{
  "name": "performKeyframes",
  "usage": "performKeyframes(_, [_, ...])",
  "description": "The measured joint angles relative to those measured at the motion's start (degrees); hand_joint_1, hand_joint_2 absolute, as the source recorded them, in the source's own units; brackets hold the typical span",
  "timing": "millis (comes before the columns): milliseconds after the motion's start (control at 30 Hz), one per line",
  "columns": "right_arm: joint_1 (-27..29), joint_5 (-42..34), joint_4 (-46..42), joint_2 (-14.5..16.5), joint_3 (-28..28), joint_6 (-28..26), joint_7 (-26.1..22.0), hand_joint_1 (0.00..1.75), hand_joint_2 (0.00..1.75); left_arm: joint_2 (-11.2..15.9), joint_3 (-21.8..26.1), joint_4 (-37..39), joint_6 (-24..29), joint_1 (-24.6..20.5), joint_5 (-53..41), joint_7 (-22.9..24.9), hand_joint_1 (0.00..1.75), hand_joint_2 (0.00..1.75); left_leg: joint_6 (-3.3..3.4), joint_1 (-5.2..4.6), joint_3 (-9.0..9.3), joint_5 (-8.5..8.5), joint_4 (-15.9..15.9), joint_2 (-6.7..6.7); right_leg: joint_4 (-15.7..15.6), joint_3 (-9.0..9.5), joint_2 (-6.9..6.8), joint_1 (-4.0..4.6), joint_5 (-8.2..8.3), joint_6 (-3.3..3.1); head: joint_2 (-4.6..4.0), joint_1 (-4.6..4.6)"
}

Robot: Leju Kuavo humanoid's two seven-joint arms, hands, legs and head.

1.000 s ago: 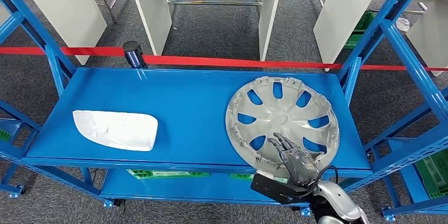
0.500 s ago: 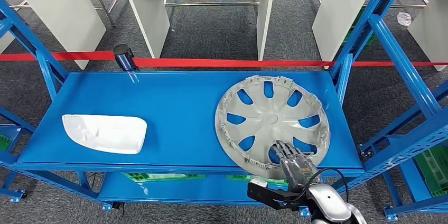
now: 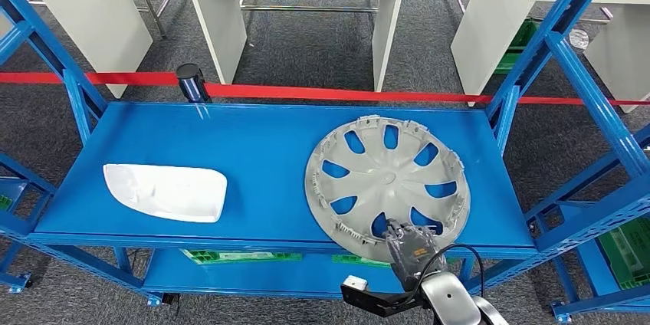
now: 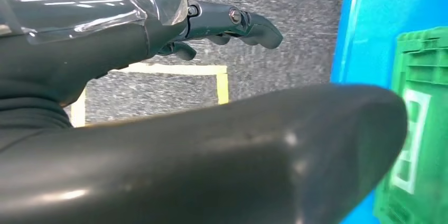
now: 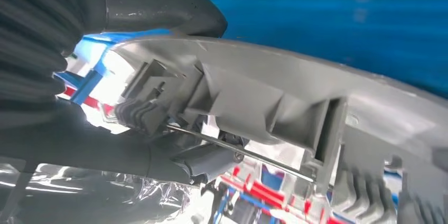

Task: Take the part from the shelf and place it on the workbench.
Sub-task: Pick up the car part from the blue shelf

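Hubcap (image 3: 387, 179) rim gripped by right hand (image 3: 411, 246).

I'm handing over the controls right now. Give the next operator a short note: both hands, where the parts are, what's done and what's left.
Right robot hand: at the near rim of the grey wheel cover; the right wrist view shows thumb and fingers around the rim, so it looks gripped.
Left robot hand: holds nothing, hanging low by a green crate.
Parts: wheel cover lies on the blue shelf, near edge overhanging the front. A white part sits at the shelf's left.
Done: rim grasped.
Left: lift the cover off the shelf, carry it to the workbench, set it down.
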Motion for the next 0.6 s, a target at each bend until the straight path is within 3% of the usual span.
performKeyframes(33, [-0.22, 0.17, 0.43, 0.11, 0.05, -0.66, -0.27, 1.75, 1.75, -0.08, -0.02, 0.01, -0.04, 0.00, 0.14, -0.20, 0.00, 0.00, -0.29, -0.14, -0.07, -0.24, 0.35, -0.06, -3.98, 1.95, -0.05, -0.01, 1.36, 0.17, 0.00, -0.02])
performKeyframes(100, [-0.44, 0.34, 1.11, 0.37, 0.25, -1.32, -0.61, 1.75, 1.75, -0.18, -0.05, 0.01, -0.11, -0.02, 0.32, -0.43, 0.00, 0.00, -0.98, -0.36, -0.25, -0.68, 0.92, -0.19, -8.49, 4.15, -0.13, 0.12, 2.78, -0.36, 0.00, -0.12])
performKeyframes(233, [-0.48, 0.38, 1.76, 0.79, 0.61, -1.66, -0.67, 1.75, 1.75, -0.20, -0.05, 0.01, -0.14, 0.08, 0.40, -0.54, 0.00, 0.00, -2.23, -0.05, -0.76, -1.72, 2.15, -0.25, -9.02, 4.43, -0.16, -0.05, 3.32, -1.94, 0.00, -0.33])
performKeyframes(367, [-0.50, 0.33, 2.04, 1.21, 0.62, -1.95, -0.66, 1.75, 1.75, -0.21, -0.05, 0.01, -0.09, 0.09, 0.42, -0.77, 0.00, 0.00, -3.35, 0.46, -5.93, -8.52, 14.00, -0.19, -9.09, 4.42, -0.23, -0.28, 3.50, -2.34, 0.00, -0.72])
performKeyframes(433, [-0.49, 0.33, 2.13, 1.28, 0.62, -2.12, -0.66, 1.75, 1.75, -0.21, -0.06, 0.01, -0.07, 0.10, 0.42, -0.91, 0.00, 0.00, -3.49, 0.51, -7.13, -9.58, 16.57, -0.19, -9.08, 4.38, -0.24, -0.25, 3.50, -2.34, 0.00, -0.73])
performKeyframes(500, [-0.49, 0.33, 2.14, 1.29, 0.62, -2.18, -0.66, 1.75, 1.75, -0.21, -0.06, 0.01, -0.07, 0.10, 0.42, -0.96, 0.00, 0.00, -3.49, 0.51, -7.24, -9.65, 16.80, -0.19, -9.08, 4.37, -0.24, -0.25, 3.50, -2.34, 0.00, -0.72])
performKeyframes(533, [-0.47, 0.33, 2.36, 1.47, 0.56, -2.83, -0.70, 1.75, 1.75, -0.20, -0.14, 0.01, -0.11, 0.19, 0.66, -1.51, 0.00, 0.00, -3.49, 0.57, -6.73, -8.60, 15.76, -0.18, -9.08, 4.41, -0.21, -0.26, 3.49, -2.33, 0.00, -0.72])
performKeyframes(600, [-0.33, 0.20, 2.88, 2.68, -0.38, -5.01, -1.06, 1.75, 1.75, -0.14, -0.85, -0.27, -0.51, 0.50, 1.95, -3.39, 0.00, 0.00, -2.87, 0.42, -3.17, -4.55, 8.06, -0.13, -9.06, 4.40, -0.16, -0.07, 3.54, -1.83, 0.00, -0.66])
